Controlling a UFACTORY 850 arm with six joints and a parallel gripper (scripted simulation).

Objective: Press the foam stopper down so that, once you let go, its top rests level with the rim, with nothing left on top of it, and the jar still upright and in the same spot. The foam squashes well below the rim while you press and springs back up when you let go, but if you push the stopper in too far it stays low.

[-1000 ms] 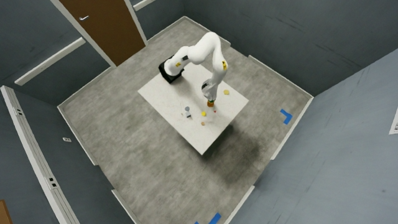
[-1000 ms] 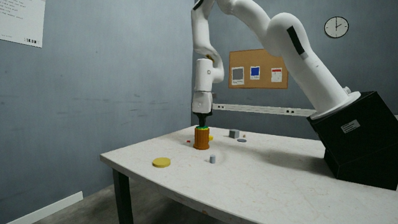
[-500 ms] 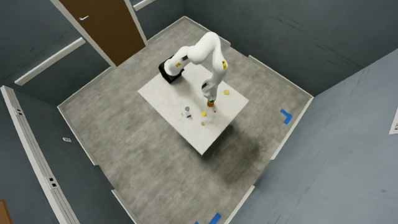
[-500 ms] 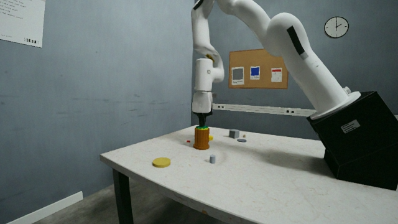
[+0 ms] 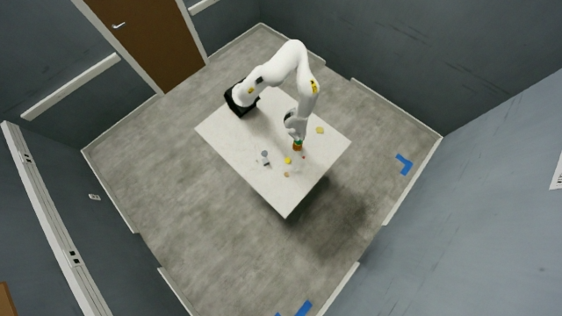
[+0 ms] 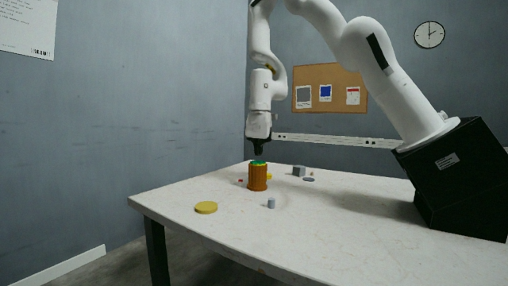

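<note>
Yellow was the first colour on the left of the worktop (image 6: 357,238): a flat disc (image 6: 205,206) lay near the front edge, well apart from the other things. To its right a tiny red piece (image 6: 240,180) lay just beside the orange jar (image 6: 257,178). The jar stood upright on the worktop, and the green foam stopper (image 6: 258,163) showed at its mouth, seemingly about level with the rim, though the view was too small to be sure. Nothing seemed to lie on top of the stopper.

Directly above the jar hung the hand (image 6: 258,150), clenched on nothing, its tips clear of the stopper with a gap between them. A small yellow piece (image 6: 269,175) peeked out behind the jar. Further right stood a small grey cylinder (image 6: 271,202), then a grey cube (image 6: 298,171) and a flat grey disc (image 6: 308,179), and at the far right the black base (image 6: 468,183) of the arm.

In my judgement, the danger from here was another press: if the hand came down again and pushed too deep, the foam would stay low. A descent off centre could also strike the rim and shift or tip the jar.
</note>
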